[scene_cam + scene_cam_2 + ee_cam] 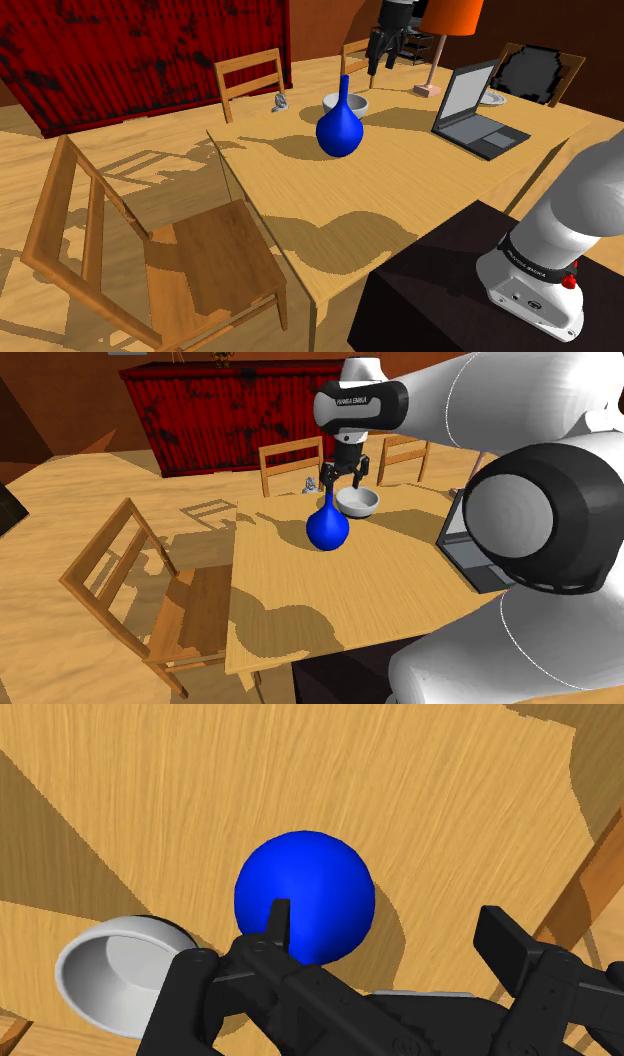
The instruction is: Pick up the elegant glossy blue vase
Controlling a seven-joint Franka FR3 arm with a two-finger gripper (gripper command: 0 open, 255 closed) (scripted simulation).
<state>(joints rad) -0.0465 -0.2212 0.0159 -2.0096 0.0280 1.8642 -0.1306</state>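
A glossy blue vase point(339, 130) with a round belly and a thin neck stands upright on the wooden table point(400, 190). My black gripper point(382, 60) hangs open above it, a little beyond the neck toward the shoulder view's right. From the second exterior view the gripper point(345, 484) sits just over the vase point(327, 528). Looking down through the wrist camera, the vase point(305, 894) lies by one finger point(278, 919), off to the side of the gap between the two. Nothing is held.
A white bowl point(346, 103) stands close behind the vase. An open laptop point(478, 112) and an orange-shaded lamp point(450, 15) are further along the table. Wooden chairs point(150, 250) stand at the near and far sides. A red cabinet point(130, 50) lines the wall.
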